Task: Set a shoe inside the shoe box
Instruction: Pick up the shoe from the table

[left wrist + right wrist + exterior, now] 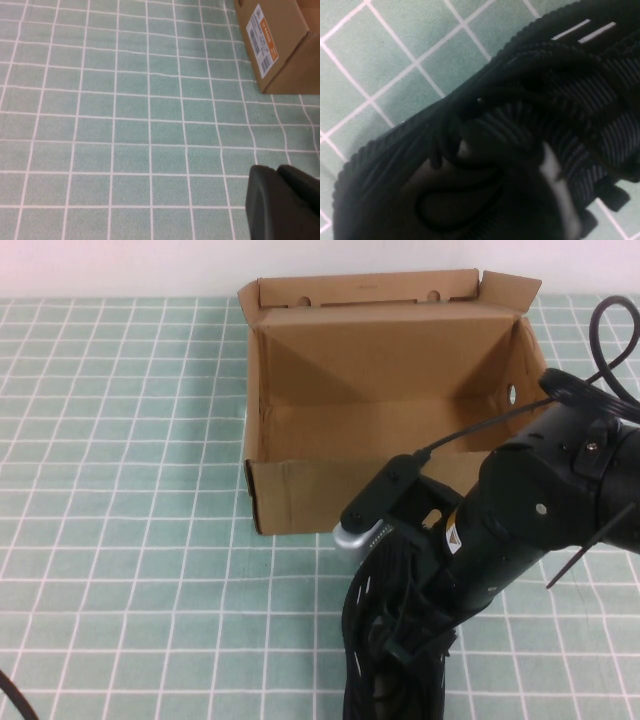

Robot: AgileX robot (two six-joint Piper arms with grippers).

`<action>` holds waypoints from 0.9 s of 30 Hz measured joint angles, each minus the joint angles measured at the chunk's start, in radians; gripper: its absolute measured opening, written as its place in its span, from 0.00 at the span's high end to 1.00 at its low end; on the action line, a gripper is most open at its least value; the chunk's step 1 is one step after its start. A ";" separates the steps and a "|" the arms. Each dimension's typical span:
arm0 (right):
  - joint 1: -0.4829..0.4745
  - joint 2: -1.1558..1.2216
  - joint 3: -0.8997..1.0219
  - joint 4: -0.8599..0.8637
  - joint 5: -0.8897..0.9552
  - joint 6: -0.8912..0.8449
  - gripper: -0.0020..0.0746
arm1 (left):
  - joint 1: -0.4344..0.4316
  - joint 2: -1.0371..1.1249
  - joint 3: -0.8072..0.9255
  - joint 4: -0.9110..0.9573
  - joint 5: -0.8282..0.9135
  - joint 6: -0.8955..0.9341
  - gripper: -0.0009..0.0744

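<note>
The shoe box (300,495) stands open at the back middle of the table, its lid flap up behind it; one corner with a printed label also appears in the left wrist view as the shoe box (285,55). The black mesh shoe (360,660) lies on the cloth in front of the box, near the table's front edge. My right gripper (405,650) is down on top of it. Up close, the shoe (530,100) fills the right wrist view with its laces, white dashes and tongue. My left gripper (277,172) hovers shut and empty over bare cloth, left of the box.
A green checked cloth (130,490) covers the table. My right arm (540,510) and its cable reach over the box's front right corner. A round hole (512,395) marks the box's right wall.
</note>
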 joint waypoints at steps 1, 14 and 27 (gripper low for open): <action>0.000 0.000 0.000 0.002 0.000 0.000 0.68 | 0.000 0.000 0.000 0.000 0.000 0.000 0.99; 0.002 -0.008 -0.023 0.172 0.034 -0.067 0.98 | 0.000 0.000 0.000 0.000 -0.002 0.000 0.99; 0.014 -0.033 -0.308 0.236 0.194 -0.083 0.98 | 0.000 0.000 0.000 -0.242 -0.010 0.331 0.99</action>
